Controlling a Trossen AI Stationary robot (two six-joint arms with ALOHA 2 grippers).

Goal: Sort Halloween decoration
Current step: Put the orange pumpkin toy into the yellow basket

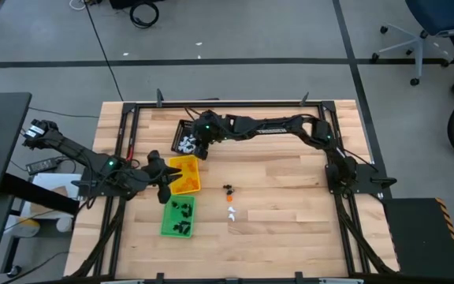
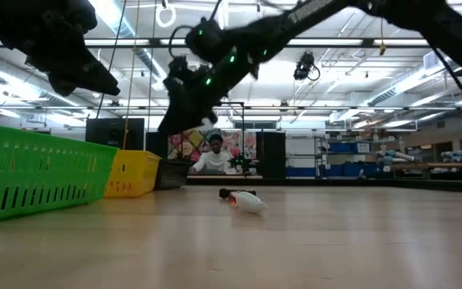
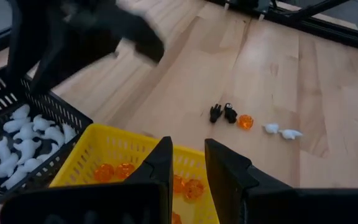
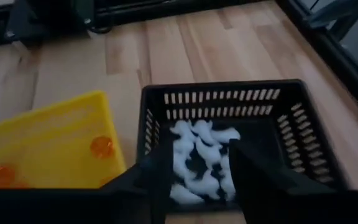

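The trinkets are tiny pieces. White ones lie in the black tray, orange ones in the yellow tray, and black ones in the green tray. A few black, orange and white pieces lie loose on the table. My right gripper hovers open and empty over the black tray. My left gripper is open and empty above the yellow tray's near-left side.
The three trays stand in a row on the table's left half, the black one farthest and the green one nearest. A black metal frame runs round the table. Bare wood lies to the right of the loose pieces.
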